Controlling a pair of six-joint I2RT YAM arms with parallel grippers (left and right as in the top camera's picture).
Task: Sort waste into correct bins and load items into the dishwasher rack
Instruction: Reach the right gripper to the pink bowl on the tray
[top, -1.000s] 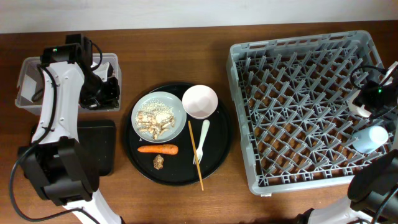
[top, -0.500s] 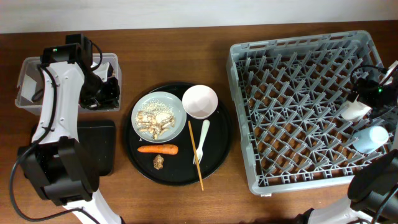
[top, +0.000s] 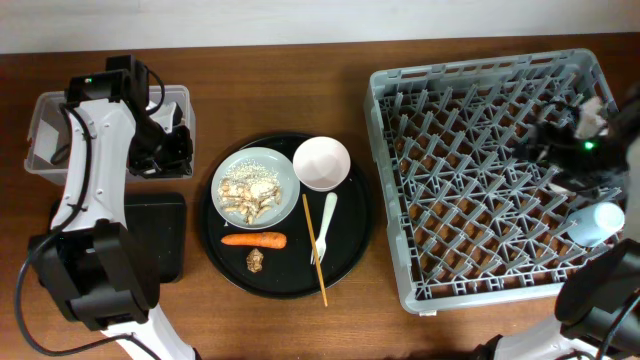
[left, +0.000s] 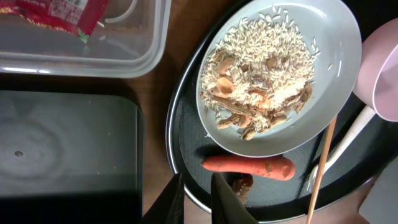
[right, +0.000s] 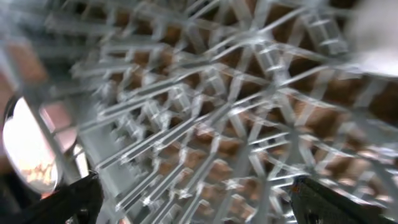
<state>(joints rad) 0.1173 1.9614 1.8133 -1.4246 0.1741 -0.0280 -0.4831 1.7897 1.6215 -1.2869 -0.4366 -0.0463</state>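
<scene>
My right gripper (right: 199, 200): jaws wide apart, empty, over rack (top: 480, 180). Rise clear of pegs (right: 186, 106) beneath before crossing left toward bowl (top: 321, 163).

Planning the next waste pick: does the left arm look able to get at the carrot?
Likely yes: the carrot lies uncovered on the round black tray, nothing between it and the left gripper.

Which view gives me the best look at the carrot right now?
Left wrist: the carrot is close, sharp and whole, on the round tray by the plate. Overhead shows it whole but small. Right wrist misses it, showing mostly blurred rack.
</scene>
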